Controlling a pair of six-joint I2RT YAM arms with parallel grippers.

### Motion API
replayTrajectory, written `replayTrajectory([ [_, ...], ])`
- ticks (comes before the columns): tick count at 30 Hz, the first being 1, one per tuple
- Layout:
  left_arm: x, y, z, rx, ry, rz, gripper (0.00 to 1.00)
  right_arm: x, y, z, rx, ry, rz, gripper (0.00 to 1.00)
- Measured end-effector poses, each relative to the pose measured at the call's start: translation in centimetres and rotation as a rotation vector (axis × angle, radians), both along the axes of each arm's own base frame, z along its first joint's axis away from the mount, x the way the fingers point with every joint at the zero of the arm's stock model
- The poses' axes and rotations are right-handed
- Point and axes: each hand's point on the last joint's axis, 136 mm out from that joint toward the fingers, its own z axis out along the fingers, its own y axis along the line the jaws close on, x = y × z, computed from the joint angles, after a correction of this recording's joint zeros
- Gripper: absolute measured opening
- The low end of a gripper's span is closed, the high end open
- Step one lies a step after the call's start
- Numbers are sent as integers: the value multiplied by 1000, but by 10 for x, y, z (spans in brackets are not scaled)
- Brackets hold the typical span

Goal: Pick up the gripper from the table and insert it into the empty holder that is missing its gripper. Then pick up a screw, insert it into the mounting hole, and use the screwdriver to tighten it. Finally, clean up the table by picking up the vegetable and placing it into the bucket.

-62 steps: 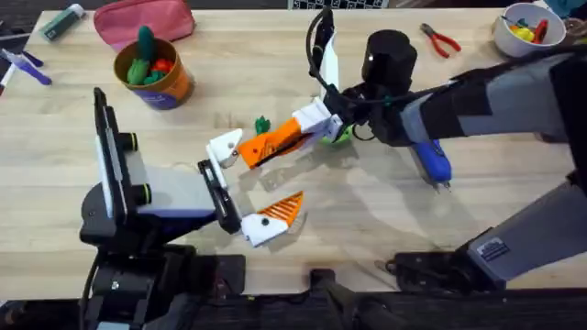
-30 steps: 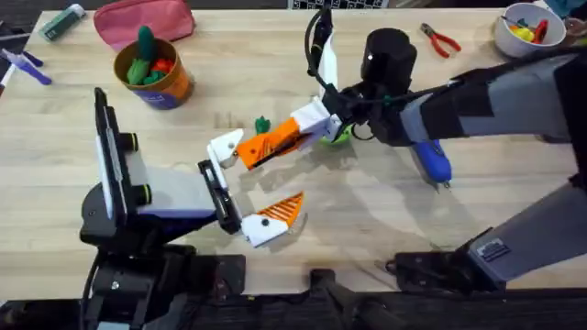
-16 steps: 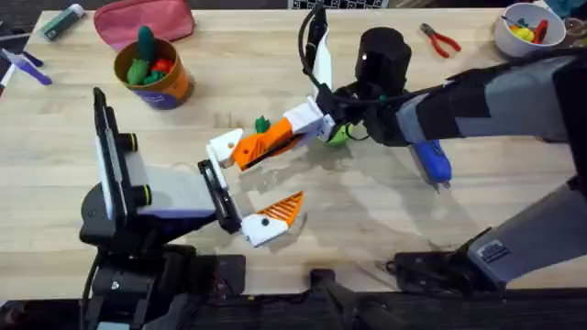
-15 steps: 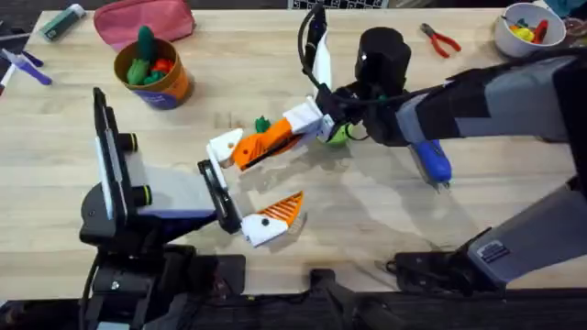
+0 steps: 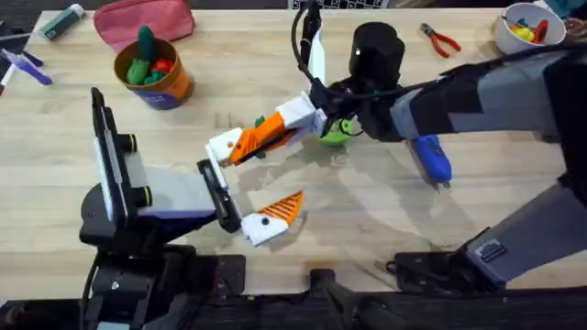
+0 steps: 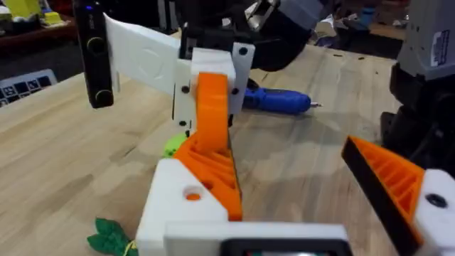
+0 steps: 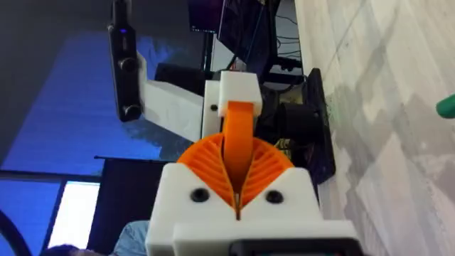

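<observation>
right gripper (image 5: 261,137): reaches from the lower right across the middle of the table; orange ribbed pads pressed together on the orange tip (image 5: 249,144), seen edge-on between the pads in the right wrist view (image 7: 238,153)
orange tip: pinched at its rear, front end laid against the white holder (image 5: 225,147); seated or only touching, cannot tell
left gripper (image 5: 240,188): points toward the middle from the lower left, fingers spread wide apart, nothing between them; one finger is the bare white holder, the other carries its orange pad (image 5: 282,209)
left wrist view: orange tip (image 6: 212,139) lies on top of the white holder (image 6: 186,206) with a round hole showing beside it; own orange pad (image 6: 387,181) well apart to the side
screwdriver (image 5: 431,160): blue, flat on the table under the right arm, metal bit toward the near edge, untouched; also behind the right gripper in the left wrist view (image 6: 277,100)
leafy vegetable (image 5: 262,123): dark green, on the table just beside the right gripper, partly hidden by it; lies near the holder in the left wrist view (image 6: 110,238)
lime-green disc (image 5: 334,135): on the table under the right wrist
bucket (image 5: 154,71): orange, far left, upright, holds a tall green toy and something red
table (image 5: 229,92): light wood boards
far edge: pink pouch (image 5: 145,20) behind the bucket; red-handled pliers (image 5: 440,38); white bowl (image 5: 525,27) with coloured bits at the right corner
</observation>
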Motion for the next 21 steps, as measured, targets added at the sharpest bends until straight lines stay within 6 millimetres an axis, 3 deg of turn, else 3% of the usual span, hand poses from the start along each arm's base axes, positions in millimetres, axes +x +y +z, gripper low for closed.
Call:
replayTrajectory([
  [21, 1, 1, 0, 3, -5, 8, 986, 1, 9, -1, -12, 10, -13, 8],
])
